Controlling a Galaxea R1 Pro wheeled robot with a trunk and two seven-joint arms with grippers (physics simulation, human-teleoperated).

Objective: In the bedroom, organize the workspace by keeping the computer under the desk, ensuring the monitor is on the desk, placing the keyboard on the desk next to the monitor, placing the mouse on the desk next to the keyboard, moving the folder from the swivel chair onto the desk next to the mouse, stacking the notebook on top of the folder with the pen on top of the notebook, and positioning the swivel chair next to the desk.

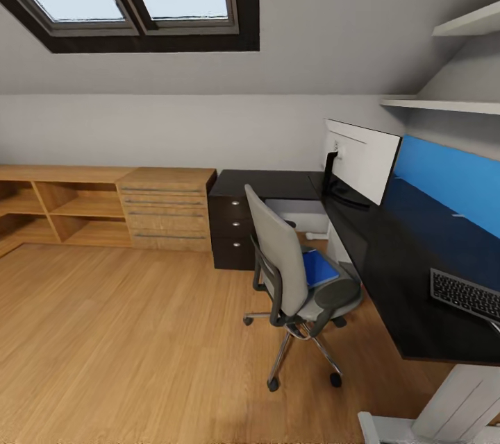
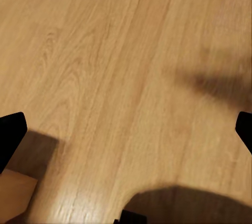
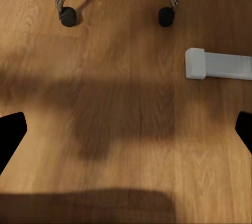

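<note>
Bright-blue flat folder (image 1: 319, 267) sits on the grey swivel chair's (image 1: 292, 270) seat, around 1 o'clock ahead, closer to the right arm. Both grippers, left (image 2: 126, 135) and right (image 3: 126, 135), look wide open and empty over the wood floor (image 1: 125, 340).

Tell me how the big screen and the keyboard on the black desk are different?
The monitor stands upright on a stand, while the keyboard lies flat. The monitor shows a plain white back; the keyboard is dark and covered with keys. The monitor is near the desk's corner, and the keyboard sits toward the nearer end. Both rest on the same glossy black top.
</note>
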